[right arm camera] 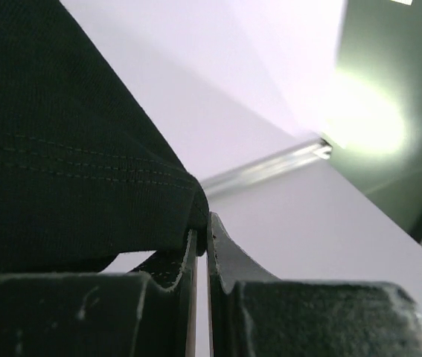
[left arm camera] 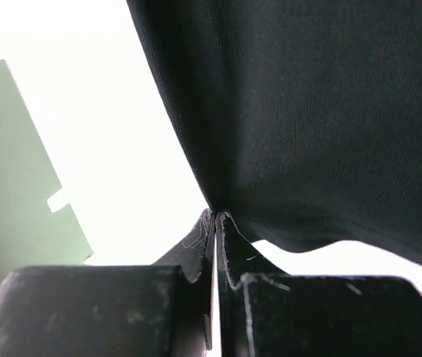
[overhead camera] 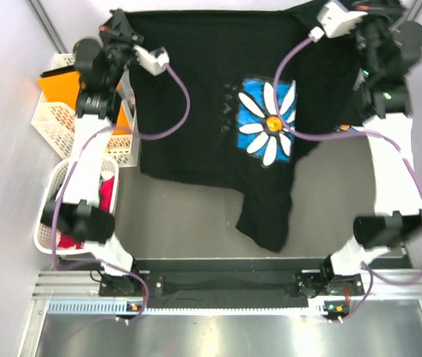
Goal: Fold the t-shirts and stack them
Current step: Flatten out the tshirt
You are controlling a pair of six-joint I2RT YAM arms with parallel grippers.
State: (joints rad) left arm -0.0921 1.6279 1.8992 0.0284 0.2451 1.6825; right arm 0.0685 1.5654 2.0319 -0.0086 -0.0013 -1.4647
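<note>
Left claw [left arm camera: 216, 217] squeezed tight on edge of black t-shirt [left arm camera: 307, 111]. Right claw [right arm camera: 202, 223] squeezed tight on stitched hem corner of same shirt. Top view: both claws at far side of table [overhead camera: 196, 216], shirt stretched wide between them. Blue-and-white flower print [overhead camera: 269, 121] faces up. One bunched end droops toward arm bases. Left of shirt: white baskets [overhead camera: 54, 123], orange folder [overhead camera: 62, 85], red cloth [overhead camera: 106, 195] in nearer basket.

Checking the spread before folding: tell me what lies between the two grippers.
The black t-shirt spans the whole stretch, its edge pinched by the left gripper and right gripper, flower print nearer the right. The top view shows it.
</note>
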